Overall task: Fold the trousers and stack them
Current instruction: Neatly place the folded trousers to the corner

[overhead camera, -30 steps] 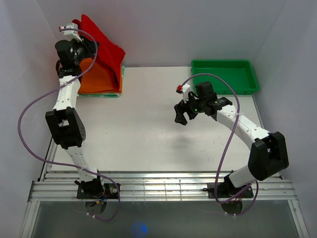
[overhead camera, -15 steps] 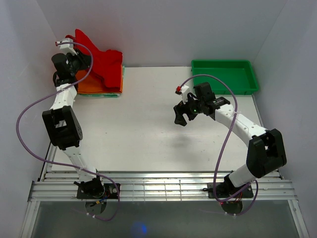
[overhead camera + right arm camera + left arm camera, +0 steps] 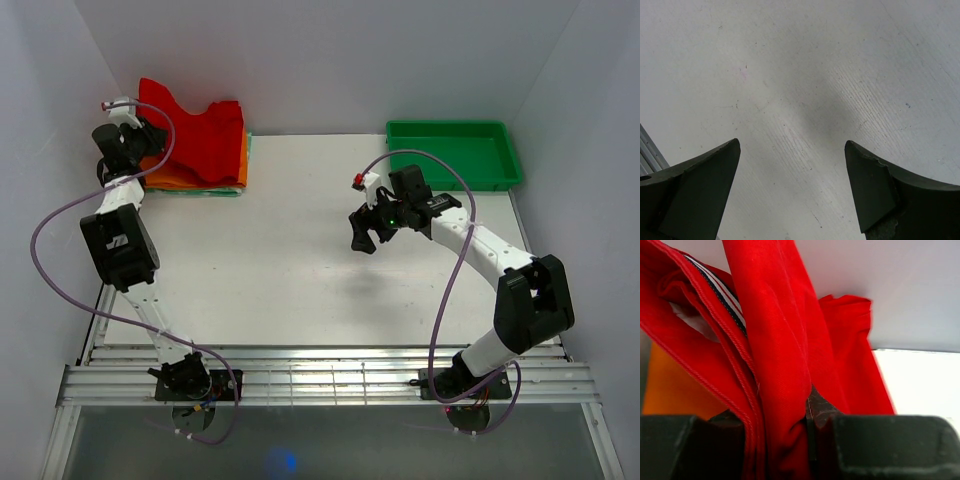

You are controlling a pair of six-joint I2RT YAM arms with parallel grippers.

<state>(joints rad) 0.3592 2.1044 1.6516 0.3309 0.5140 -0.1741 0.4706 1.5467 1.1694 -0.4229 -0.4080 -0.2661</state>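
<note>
Left gripper (image 3: 807,432) clamps the red trousers (image 3: 780,340) directly above the orange folded pile (image 3: 195,176) — the right gripper (image 3: 366,232), jaws apart, hangs well away.

Has swung the left gripper (image 3: 140,148) further toward the left edge of the top view, lower in the upper left corner, with its fingers clamped on the red trousers (image 3: 205,135). Has brought that cloth down from a tall raised peak to a flatter spread, covering more of the orange folded pile (image 3: 190,178). Has carried the left arm's elbow leftward too.
</note>
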